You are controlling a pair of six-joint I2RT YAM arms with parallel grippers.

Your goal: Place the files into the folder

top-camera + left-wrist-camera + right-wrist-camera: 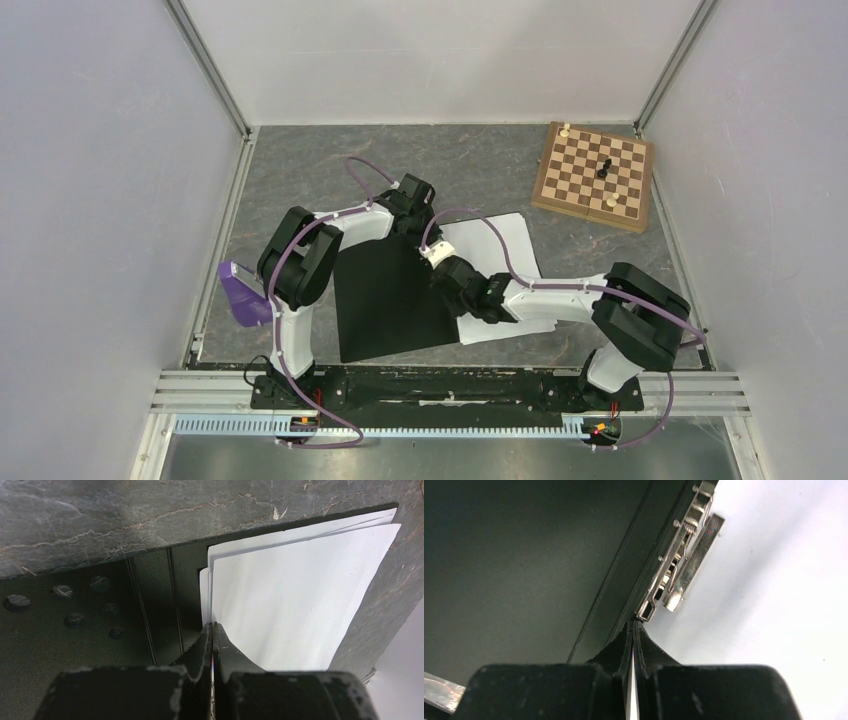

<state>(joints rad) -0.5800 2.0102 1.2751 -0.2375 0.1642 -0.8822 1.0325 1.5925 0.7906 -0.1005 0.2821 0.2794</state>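
White files (290, 605) edge the open folder (385, 300); left gripper (212, 626) and right gripper (633, 624) pinched closed.

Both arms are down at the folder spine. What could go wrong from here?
The files lie fanned with uneven corners, so closing the folder may crease them. The right fingers sit shut right beside the metal clip and could snag it.

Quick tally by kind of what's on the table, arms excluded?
folder: 1
paper stack: 1 (sheets uncountable)
chessboard: 1
chess pieces: 3
purple object: 1
Total: 7
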